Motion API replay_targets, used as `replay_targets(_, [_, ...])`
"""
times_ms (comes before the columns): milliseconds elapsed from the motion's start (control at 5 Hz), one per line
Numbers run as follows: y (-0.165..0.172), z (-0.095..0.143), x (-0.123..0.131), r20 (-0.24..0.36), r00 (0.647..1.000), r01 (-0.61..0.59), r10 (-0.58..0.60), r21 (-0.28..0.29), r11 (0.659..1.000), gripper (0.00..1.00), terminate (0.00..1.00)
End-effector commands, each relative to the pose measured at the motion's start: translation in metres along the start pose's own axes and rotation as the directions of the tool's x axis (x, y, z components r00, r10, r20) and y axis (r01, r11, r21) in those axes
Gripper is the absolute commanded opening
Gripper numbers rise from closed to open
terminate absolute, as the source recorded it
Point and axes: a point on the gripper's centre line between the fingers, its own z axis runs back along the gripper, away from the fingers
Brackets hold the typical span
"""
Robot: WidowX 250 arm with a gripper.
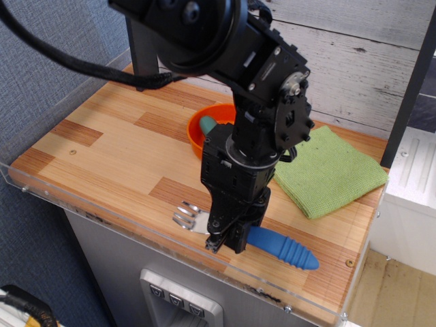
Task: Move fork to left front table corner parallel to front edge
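The fork (281, 248) lies near the front edge (170, 246) of the wooden table (102, 143), right of the middle. Its silver tines (187, 215) point left and its ribbed blue handle points right, roughly along the front edge. My black gripper (228, 242) reaches down over the fork's neck, with its jaws shut around it. The neck itself is hidden by the fingers. The left front corner (20, 174) is far to the left of the fork.
An orange pan (208, 129) with a teal object inside stands behind my arm. A folded green cloth (327, 170) lies at the right back. A clear acrylic strip rims the table. A grey panel with buttons (178, 303) sits below the front edge.
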Motion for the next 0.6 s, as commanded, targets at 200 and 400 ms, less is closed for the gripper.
replay_targets(200, [-0.009,-0.013,-0.010,0.018,1.000,-0.002,0.003,-0.014,1.000,0.00,0.00])
replay_targets(400, [-0.011,-0.021,-0.015,0.030,1.000,-0.001,0.001,-0.012,1.000,0.00,0.00])
